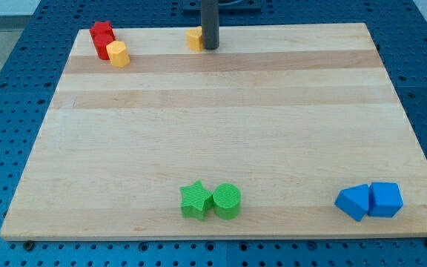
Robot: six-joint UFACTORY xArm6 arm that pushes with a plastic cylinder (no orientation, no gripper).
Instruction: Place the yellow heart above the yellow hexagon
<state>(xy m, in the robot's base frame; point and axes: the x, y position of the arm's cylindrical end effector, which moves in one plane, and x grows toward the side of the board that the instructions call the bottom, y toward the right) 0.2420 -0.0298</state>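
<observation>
The yellow heart (194,38) lies at the view's top edge of the wooden board (221,96), partly hidden by my rod. My tip (210,47) rests right against the heart's right side. The yellow hexagon (118,53) sits at the top left, well to the left of the heart, touching a red block (101,38) that lies just above and left of it.
A green star (196,200) and a green cylinder (227,201) sit side by side near the bottom edge. A blue triangle-like block (353,201) and a blue cube (385,199) sit together at the bottom right.
</observation>
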